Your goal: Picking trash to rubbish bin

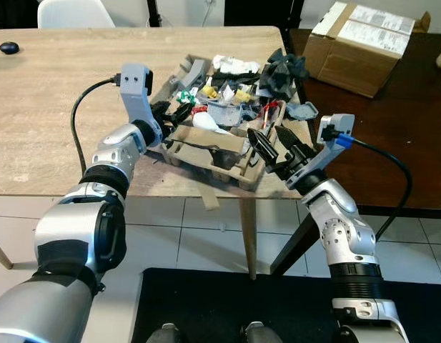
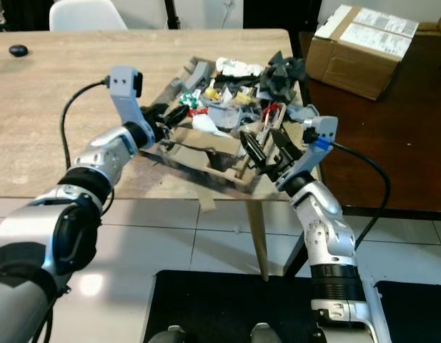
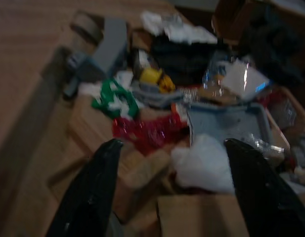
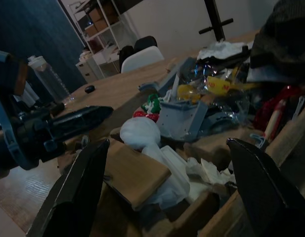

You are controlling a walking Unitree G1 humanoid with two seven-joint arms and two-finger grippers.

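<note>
While both the left gripper (image 1: 179, 112) and right gripper (image 1: 274, 148) gape empty beside the table-corner trash pile (image 1: 234, 96), the crumpled white wad (image 4: 140, 133) between them looks the easiest pick.

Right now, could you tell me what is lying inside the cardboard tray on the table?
The tray holds mixed trash: a white wad, red wrapper, yellow scraps, a grey container and black cloth. Whatever lies beneath the pile is covered.

Matt wood-grain table (image 1: 48, 107), rough brown cardboard tray (image 1: 227, 168), crinkled glossy plastic wrappers (image 1: 227, 114)
</note>
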